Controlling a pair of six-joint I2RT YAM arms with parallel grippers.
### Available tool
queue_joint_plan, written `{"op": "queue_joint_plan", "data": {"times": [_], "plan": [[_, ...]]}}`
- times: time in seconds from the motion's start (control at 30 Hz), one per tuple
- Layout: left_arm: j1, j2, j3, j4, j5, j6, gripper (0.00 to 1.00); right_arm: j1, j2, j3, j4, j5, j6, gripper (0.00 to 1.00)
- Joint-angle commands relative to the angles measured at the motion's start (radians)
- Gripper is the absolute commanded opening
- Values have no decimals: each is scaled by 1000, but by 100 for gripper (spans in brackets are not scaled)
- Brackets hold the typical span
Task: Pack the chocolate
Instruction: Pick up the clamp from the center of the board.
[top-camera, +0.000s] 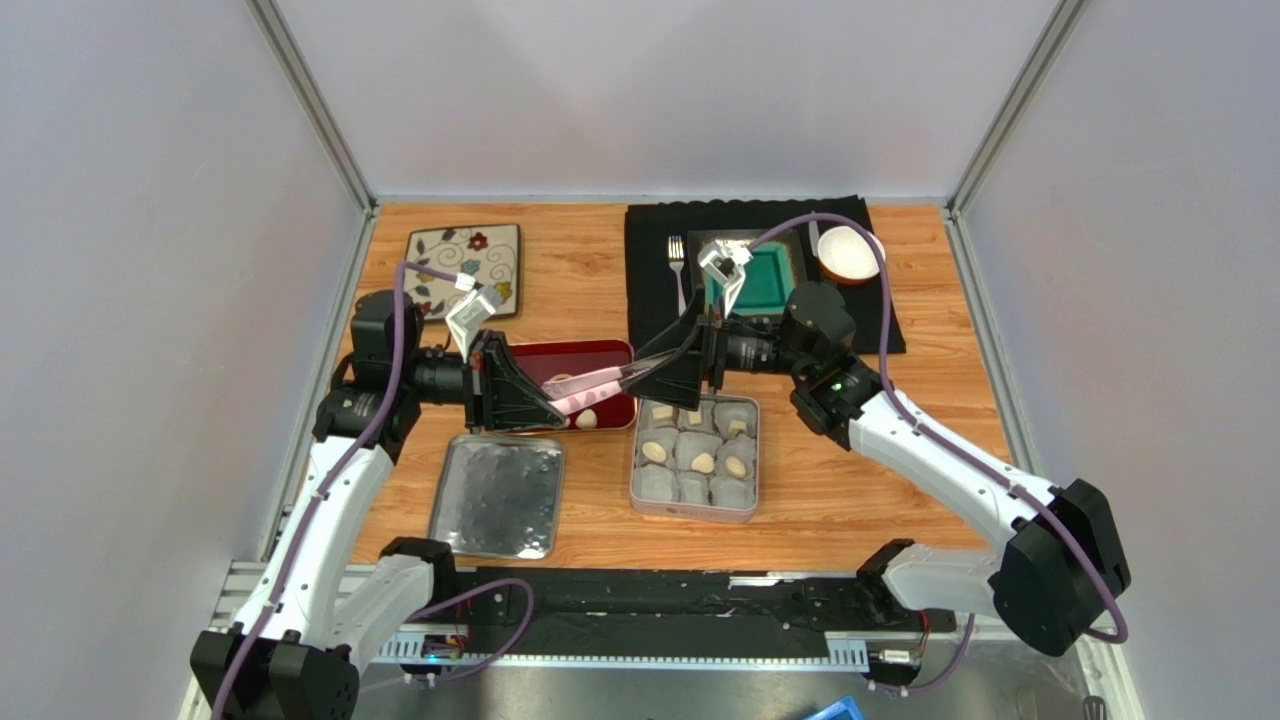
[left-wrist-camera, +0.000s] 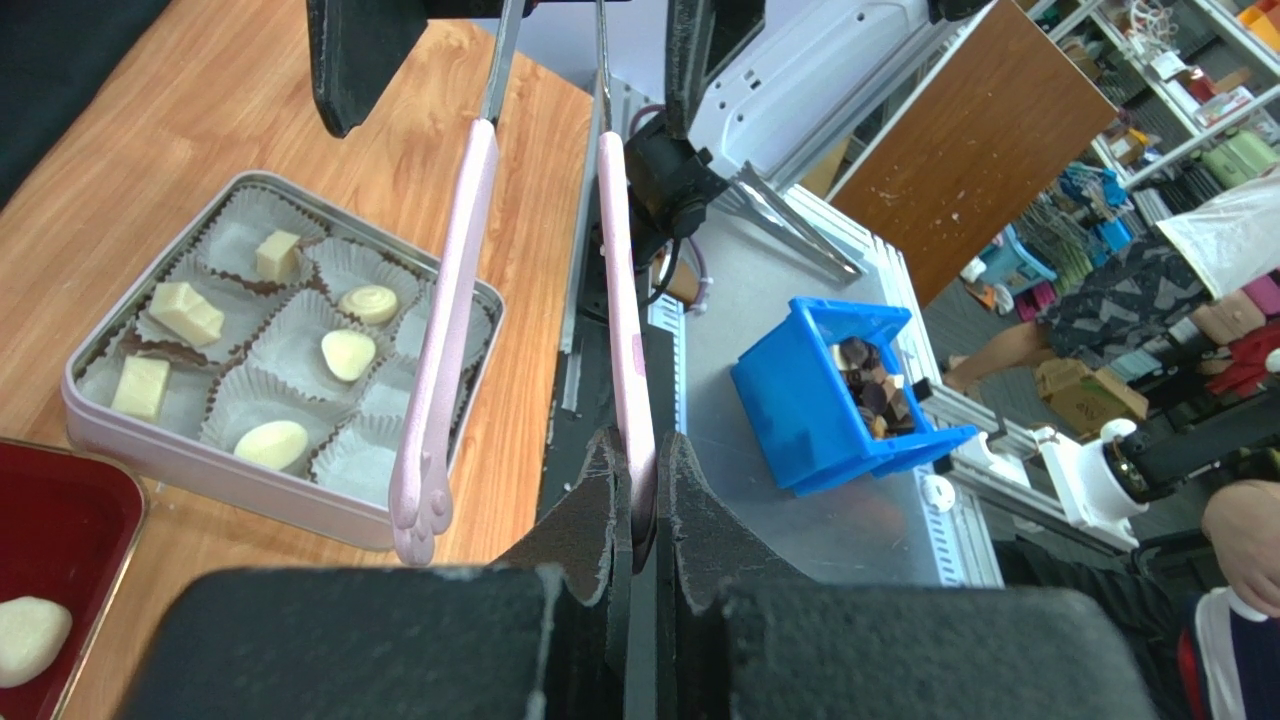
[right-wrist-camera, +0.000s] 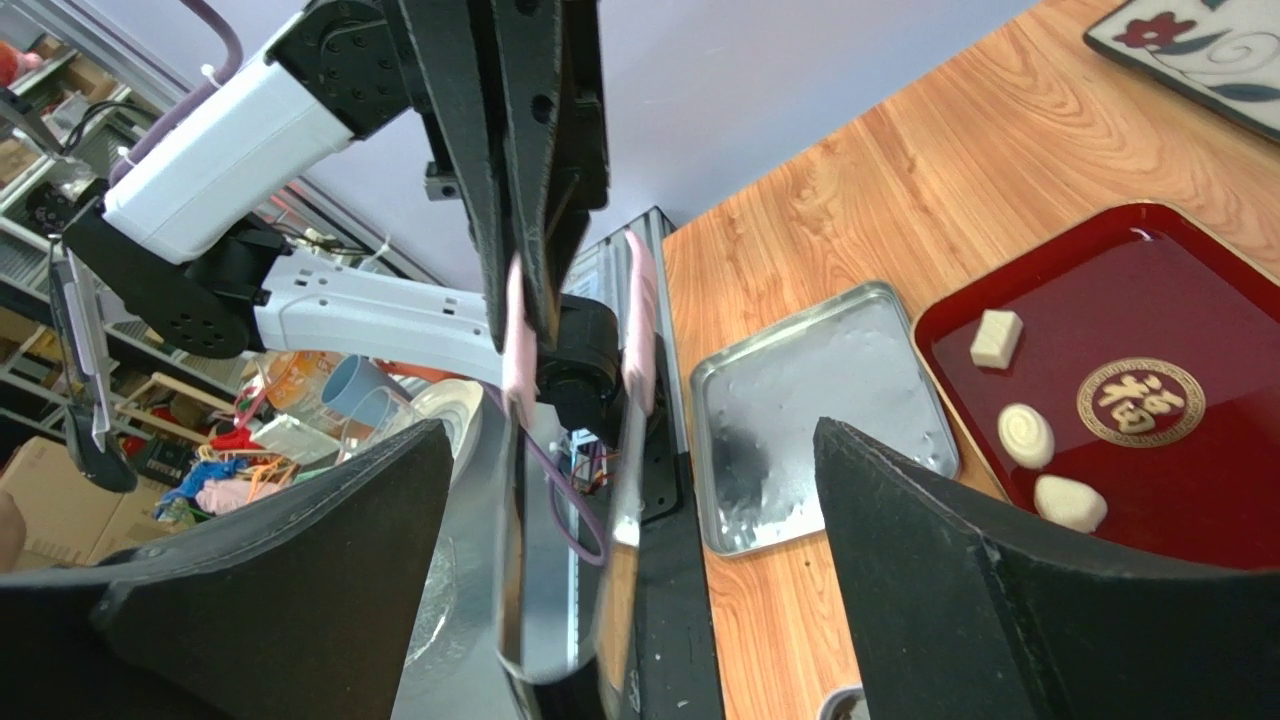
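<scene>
Meanwhile, beside the silver rectangular tin (left-wrist-camera: 226, 477), the left gripper (left-wrist-camera: 642, 465) pinches long pink tongs (left-wrist-camera: 458, 270) as the right gripper (right-wrist-camera: 631, 435) gapes wide around them; a mistimed handover could drop them.

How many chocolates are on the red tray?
3 show on the red tray: a square chocolate, a round chocolate just below it, and an oval chocolate lowest. More may be hidden where the tray is covered.
</scene>
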Motion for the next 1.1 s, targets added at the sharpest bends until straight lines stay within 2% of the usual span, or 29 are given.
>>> {"op": "queue_joint_plan", "data": {"times": [0.0,0.27,0.6,1.07], "plan": [[5,-15,-9,27,92,1,0,42,25,81,53,34,-13,92],[5,-10,-8,25,87,4,0,136,57,129,-48,102,-109,79],[5,-10,-3,22,75,4,0,148,40,135,-89,128,-128,61],[5,-1,4,13,61,9,0,148,-60,114,-211,108,-181,60]]}}
